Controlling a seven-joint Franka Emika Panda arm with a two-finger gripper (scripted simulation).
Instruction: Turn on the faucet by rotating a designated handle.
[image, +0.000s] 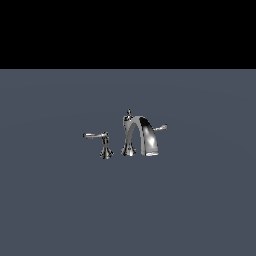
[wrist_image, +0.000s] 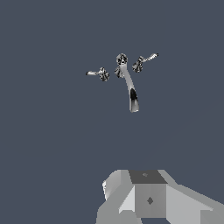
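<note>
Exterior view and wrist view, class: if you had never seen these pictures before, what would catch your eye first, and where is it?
The shiny chrome faucet stands out alone on a plain dark grey floor, its wide arched spout topped by a tiny finial knob. On the exterior view's left, the handle sits on its own flared pedestal, apart from the spout. In the wrist view, the grey gripper body looms at the picture's edge, well away from the faucet; its fingertips are out of frame.

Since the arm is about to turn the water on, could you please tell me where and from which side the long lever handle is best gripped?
Probably near the free tip of the handle, which juts towards the exterior view's left from its flared pedestal. Gripping far from the stem gives the most leverage. Come from above, fingers straddling the thin horizontal bar; the spout stands clear on the other side. The hand is far off.
</note>
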